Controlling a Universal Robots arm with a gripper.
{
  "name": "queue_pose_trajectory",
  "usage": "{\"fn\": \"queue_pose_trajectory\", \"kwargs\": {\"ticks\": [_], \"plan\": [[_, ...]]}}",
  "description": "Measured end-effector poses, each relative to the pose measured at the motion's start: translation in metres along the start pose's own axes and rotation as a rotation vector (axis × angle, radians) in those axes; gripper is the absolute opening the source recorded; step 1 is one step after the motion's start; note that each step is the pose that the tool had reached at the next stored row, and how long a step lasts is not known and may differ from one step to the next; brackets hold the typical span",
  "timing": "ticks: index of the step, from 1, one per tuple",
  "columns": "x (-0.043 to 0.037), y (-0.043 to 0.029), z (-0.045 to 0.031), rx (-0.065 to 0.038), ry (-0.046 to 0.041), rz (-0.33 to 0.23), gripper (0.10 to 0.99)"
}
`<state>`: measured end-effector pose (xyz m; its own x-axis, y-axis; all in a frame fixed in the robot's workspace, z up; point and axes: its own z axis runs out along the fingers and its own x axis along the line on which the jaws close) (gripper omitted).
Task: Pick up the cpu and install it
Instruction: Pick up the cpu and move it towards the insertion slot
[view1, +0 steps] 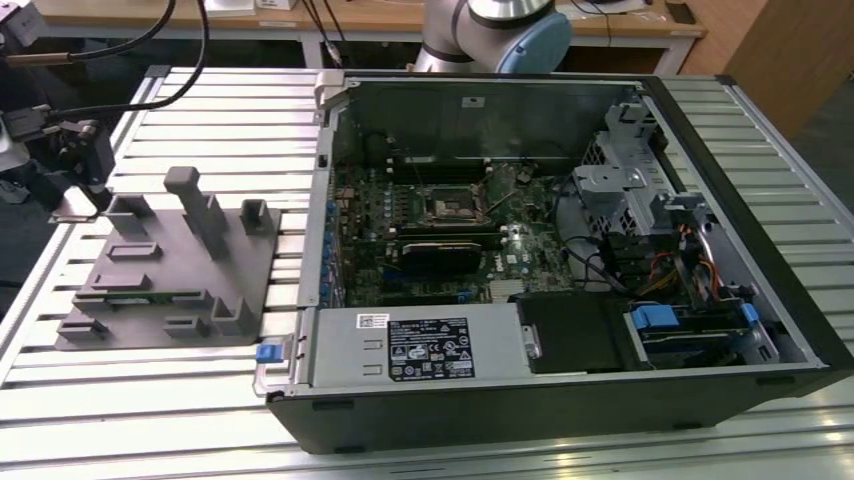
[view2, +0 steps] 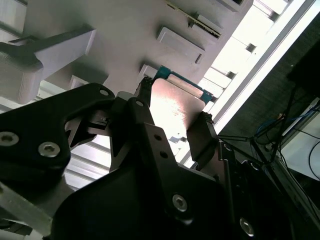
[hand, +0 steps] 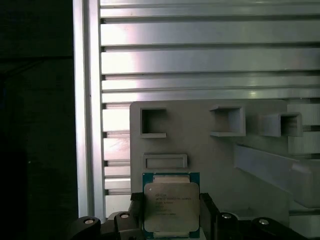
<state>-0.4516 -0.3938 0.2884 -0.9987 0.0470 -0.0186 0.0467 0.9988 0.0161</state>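
silver-topped cpu (hand: 171, 207) with green edge, black fingers (hand: 207, 216), pale grey fixture (hand: 200, 147), ribbed silver table (hand: 200, 50)

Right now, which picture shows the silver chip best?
The first wrist view: the cpu faces the camera flat, held in the claw. The second wrist view shows it tilted, partly behind the claw. The exterior view leaves it unclear.

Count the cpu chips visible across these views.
1. The cpu sits between the fingers of the tool, over the grey fixture, as seen in both wrist views. Another could be hidden inside the open computer case.
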Motion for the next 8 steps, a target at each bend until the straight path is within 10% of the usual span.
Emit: {"fn": "queue_pose_trajectory", "kwargs": {"ticks": [8], "plan": [[-0.0001, 0.0009, -0.0079, 0.000, -0.0001, 0.000, 0.533]]}}
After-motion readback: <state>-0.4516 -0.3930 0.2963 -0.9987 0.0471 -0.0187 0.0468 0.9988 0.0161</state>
